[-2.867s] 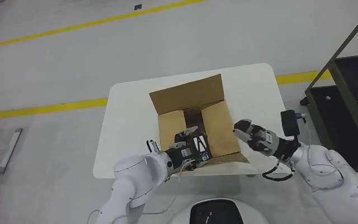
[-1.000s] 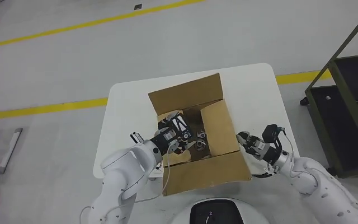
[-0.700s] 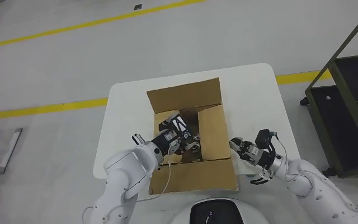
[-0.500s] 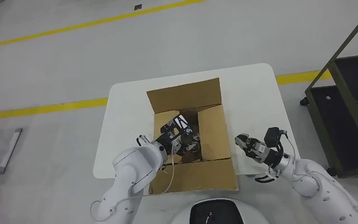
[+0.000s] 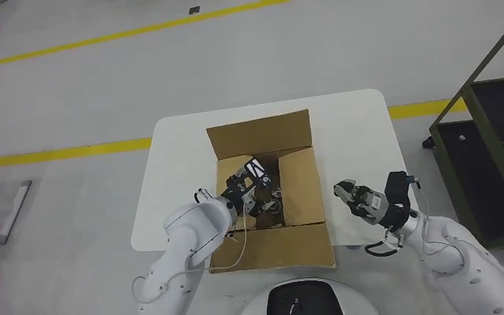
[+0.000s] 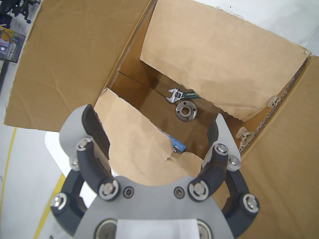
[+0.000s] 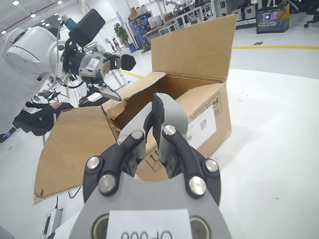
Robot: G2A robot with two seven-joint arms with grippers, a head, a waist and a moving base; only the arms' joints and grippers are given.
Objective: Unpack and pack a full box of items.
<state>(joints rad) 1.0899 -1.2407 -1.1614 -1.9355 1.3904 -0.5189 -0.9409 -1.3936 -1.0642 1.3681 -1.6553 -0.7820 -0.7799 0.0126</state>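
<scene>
Cardboard box [image 5: 268, 150] is open; the wrench [image 6: 178, 94] and metal ring [image 6: 185, 110] lie inside, so I judge unpacking barely begun. My left claw [image 6: 153, 119] is spread above them, my right claw [image 7: 155, 105] pressed together, empty.

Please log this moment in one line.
left gripper open over cardboard box | right gripper shut beside it | inside: adjustable wrench, flange

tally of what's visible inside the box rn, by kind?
Wrench: 1
Metal ring: 1
Blue item, mostly hidden, kind unclear: 1
Total: 3
</scene>
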